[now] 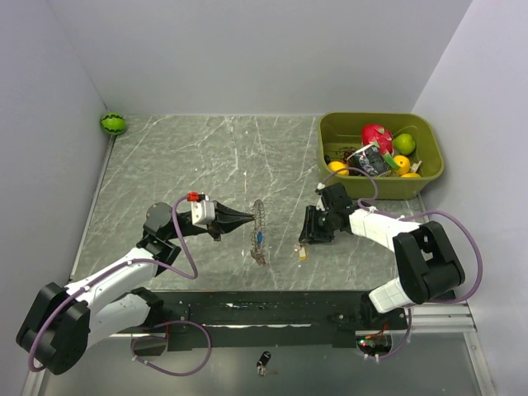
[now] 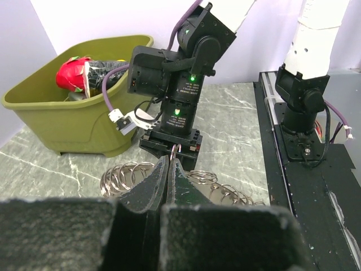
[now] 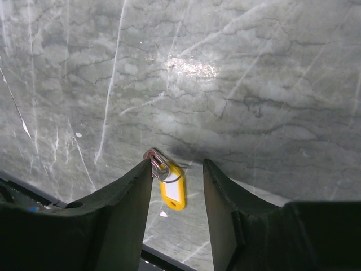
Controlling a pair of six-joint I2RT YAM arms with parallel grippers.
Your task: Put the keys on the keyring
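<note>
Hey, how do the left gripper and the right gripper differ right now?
The left gripper is shut, fingers pressed together and seemingly pinching the keyring; the right gripper is open. The left gripper points sideways across the table; the right gripper points down at the marble. The left gripper is at the ring, while the right gripper straddles a yellow tag. Both have black fingers, but only the right one sits low over the table.

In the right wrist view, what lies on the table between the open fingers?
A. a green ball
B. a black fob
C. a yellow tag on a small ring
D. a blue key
C: the yellow tag lies on the table between the spread fingers of the right gripper.
</note>
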